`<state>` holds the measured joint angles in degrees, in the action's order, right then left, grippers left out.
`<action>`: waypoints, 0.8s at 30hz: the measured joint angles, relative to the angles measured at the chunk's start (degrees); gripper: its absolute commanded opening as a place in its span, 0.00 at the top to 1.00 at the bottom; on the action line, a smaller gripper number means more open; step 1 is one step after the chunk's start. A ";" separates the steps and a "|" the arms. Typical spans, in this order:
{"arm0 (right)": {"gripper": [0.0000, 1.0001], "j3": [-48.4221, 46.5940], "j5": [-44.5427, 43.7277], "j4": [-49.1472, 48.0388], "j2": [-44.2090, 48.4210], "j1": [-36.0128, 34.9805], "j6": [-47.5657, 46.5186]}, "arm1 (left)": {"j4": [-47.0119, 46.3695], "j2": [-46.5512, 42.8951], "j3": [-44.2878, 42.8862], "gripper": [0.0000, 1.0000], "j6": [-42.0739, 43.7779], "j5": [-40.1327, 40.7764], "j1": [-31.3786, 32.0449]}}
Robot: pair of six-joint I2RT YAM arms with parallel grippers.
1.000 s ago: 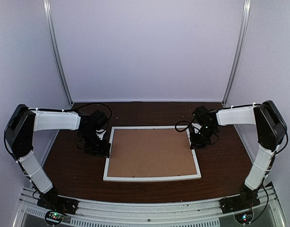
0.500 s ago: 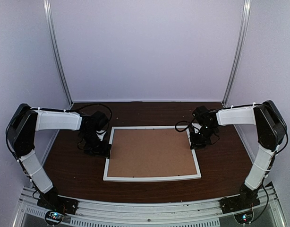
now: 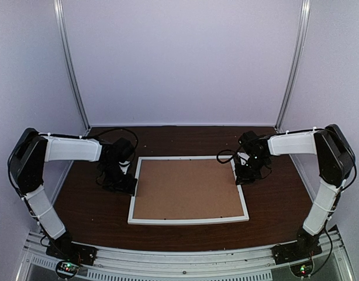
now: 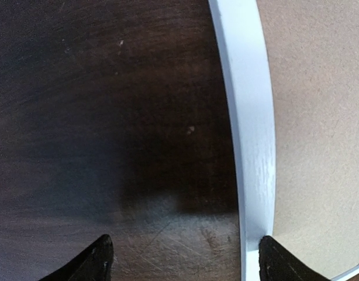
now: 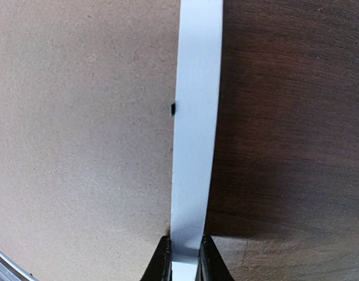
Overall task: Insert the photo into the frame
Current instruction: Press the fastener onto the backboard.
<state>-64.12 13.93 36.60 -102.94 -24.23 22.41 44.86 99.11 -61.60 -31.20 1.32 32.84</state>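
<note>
- White frame (image 3: 189, 220) lying flat on dark wooden table (image 3: 276, 196), between the two arms.
- Filled edge to edge by brown backing board (image 3: 187, 188); small black tab (image 5: 172, 108) at board's right edge.
- Left gripper (image 4: 185, 264) spread wide over left rail: one fingertip above bare wood, other at rail's inner edge.
- Right gripper (image 5: 184, 263) pinched tight on right rail, a finger on each side.

Dark wood table (image 3: 273, 199), pale lilac walls (image 3: 179, 64), metal corner posts (image 3: 71, 70)
</note>
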 measured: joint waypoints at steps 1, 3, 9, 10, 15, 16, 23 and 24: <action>0.92 0.00 0.00 0.00 0.00 0.00 0.00 | -0.02 0.04 0.02 0.14 0.00 -0.02 0.00; 0.92 0.00 0.00 0.00 0.00 0.00 0.00 | -0.09 0.17 0.04 0.13 0.00 -0.13 0.00; 0.92 0.02 0.00 0.00 -0.02 0.02 0.00 | -1.05 0.17 0.39 0.13 -0.31 -1.22 0.00; 0.92 0.00 0.00 0.00 -0.02 0.00 0.00 | -1.25 0.20 0.44 0.14 -0.37 -1.49 0.02; 0.92 0.00 -0.02 0.02 -0.02 0.02 -0.02 | -1.36 0.22 0.48 0.14 -0.83 -2.03 0.50; 0.92 0.00 -0.02 0.07 -0.02 0.11 -0.07 | -1.38 0.31 0.48 0.14 -0.96 -2.01 0.70; 0.91 0.00 -0.04 0.26 -0.02 0.48 -0.52 | -1.51 0.63 0.20 0.14 -1.95 -1.95 1.88; 0.91 0.00 -0.04 0.26 -0.02 0.48 -0.59 | -1.51 0.66 0.17 0.14 -2.01 -1.92 1.99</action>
<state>-64.12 13.89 36.86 -102.96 -23.75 21.82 43.35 99.77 -61.43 -33.21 -0.60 34.83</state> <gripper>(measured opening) 0.133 0.864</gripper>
